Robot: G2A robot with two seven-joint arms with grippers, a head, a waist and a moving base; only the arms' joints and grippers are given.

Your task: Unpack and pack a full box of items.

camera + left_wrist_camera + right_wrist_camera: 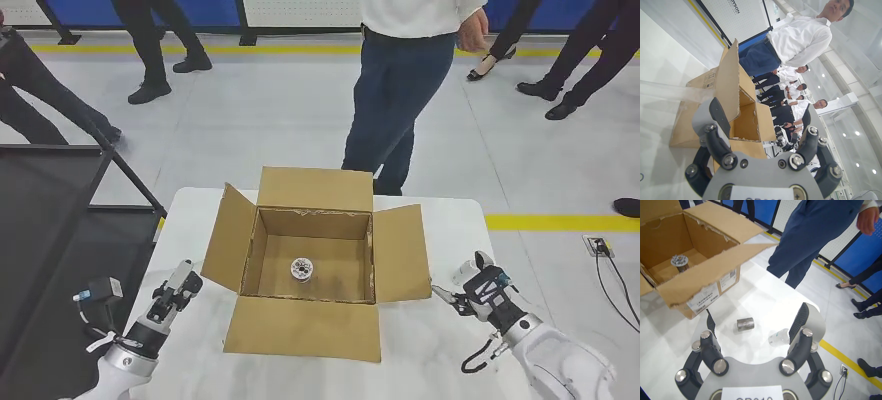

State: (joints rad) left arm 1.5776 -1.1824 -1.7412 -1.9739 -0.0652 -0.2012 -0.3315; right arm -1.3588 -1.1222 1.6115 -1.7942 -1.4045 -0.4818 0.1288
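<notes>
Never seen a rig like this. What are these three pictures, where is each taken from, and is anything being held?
A two-armed robot works at a white table. The top view looks down from above its arms; the other two come from a camera on each wrist, looking out along that arm. An open box stands mid-table with one metal part inside. A metal cylinder and a clear plastic item lie near the right gripper. It and the left gripper are open, holding nothing.
</notes>
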